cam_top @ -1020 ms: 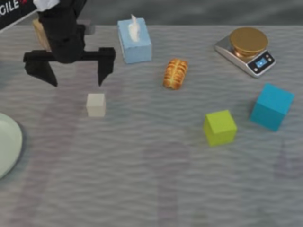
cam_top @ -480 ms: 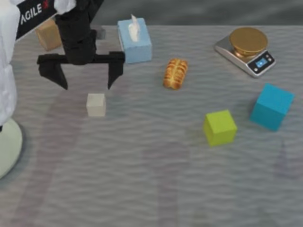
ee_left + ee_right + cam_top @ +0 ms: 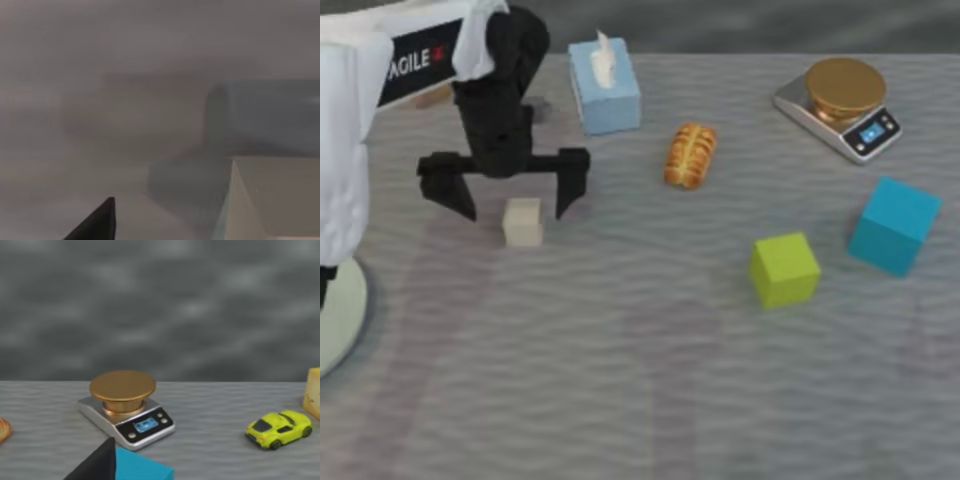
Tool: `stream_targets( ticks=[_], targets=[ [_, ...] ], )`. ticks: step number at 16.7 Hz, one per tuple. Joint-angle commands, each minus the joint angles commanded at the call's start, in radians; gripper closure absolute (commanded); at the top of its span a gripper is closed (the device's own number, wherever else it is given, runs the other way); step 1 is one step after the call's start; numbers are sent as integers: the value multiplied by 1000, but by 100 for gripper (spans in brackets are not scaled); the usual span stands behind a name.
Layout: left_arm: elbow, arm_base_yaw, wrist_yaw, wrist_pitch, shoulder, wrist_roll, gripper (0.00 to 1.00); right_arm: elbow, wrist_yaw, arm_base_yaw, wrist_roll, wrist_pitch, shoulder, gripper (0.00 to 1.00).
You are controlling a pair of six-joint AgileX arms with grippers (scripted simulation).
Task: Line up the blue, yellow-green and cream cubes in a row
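— What's changed on your end?

— My left gripper (image 3: 506, 190) has come down and to the right from the upper left of the top view. It now straddles the cream cube (image 3: 523, 221), one finger on each side, fingers spread wide and not touching it. Half a second ago it hung above and left of the cube. The white arm fills more of the left edge than before, and part of the pale plate (image 3: 340, 315) at the lower left is now covered.

— And the cubes?

— None moved. Cream sits left of centre. The yellow-green cube (image 3: 784, 269) is right of centre, and the blue cube (image 3: 894, 226) is just to its upper right, near the right edge. They're apart, not in a row.

— Right arm?

— Out of the top view. Its wrist view shows one dark fingertip (image 3: 97, 462) over a blue cube corner (image 3: 142, 467); I can't tell whether that gripper is spread or closed.

— Surface and surroundings?

— Grey rippled tabletop (image 3: 620, 380), dark mottled backdrop (image 3: 160, 305). The tissue box (image 3: 605, 85), bread loaf (image 3: 690, 154) and scale (image 3: 840, 106) sit along the top. The right wrist view also shows a yellow toy car (image 3: 278, 428).
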Motion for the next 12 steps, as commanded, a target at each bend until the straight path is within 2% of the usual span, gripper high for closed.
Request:
stream_targets(
  ticks=[3, 7, 12],
  targets=[
    [-55, -1, 0, 74, 28, -1, 0, 0, 0, 0, 0, 0, 0, 0],
    [-58, -1, 0, 78, 30, -1, 0, 0, 0, 0, 0, 0, 0, 0],
    [-58, -1, 0, 78, 30, -1, 38, 0, 0, 0, 0, 0, 0, 0]
  ],
)
